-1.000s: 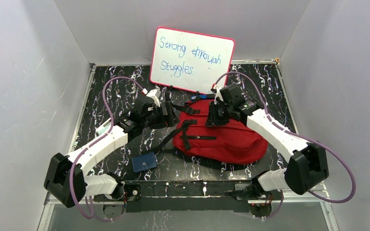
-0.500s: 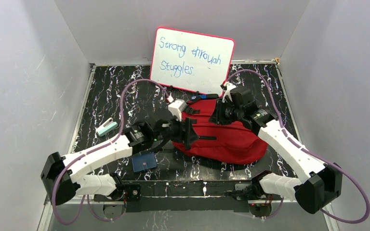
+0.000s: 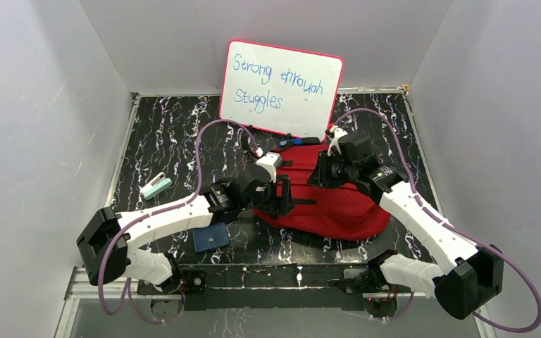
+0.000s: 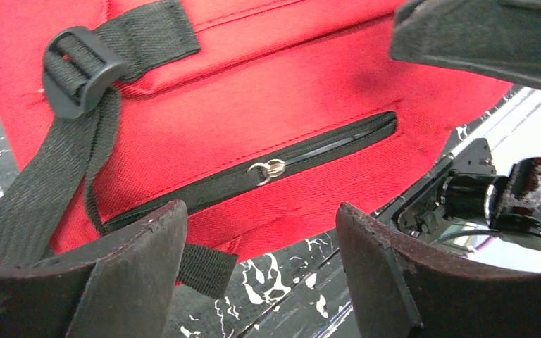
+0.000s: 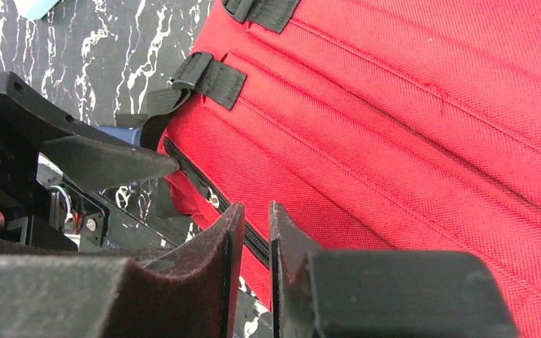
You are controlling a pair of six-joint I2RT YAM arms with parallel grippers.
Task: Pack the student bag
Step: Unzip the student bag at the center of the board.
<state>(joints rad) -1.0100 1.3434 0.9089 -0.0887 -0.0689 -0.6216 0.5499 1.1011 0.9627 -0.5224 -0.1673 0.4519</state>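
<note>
Both wrist views resolve a black pocket zip with small silver metal pull (image 4: 276, 167) on the soft red woven-fabric backpack (image 4: 310, 105). The top view places the backpack, slumped, mid-way on the black white-veined table (image 3: 176, 134). Left end effector (image 4: 260, 260) gapes wide and empty at the bag's 9 o'clock edge; right end effector (image 5: 253, 239) pads are nearly together, gripping nothing, near 12 o'clock.

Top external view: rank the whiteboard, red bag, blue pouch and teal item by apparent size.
1. Red bag and whiteboard: about alike, bag partly covered.
2. Blue pouch.
3. Teal item.
</note>
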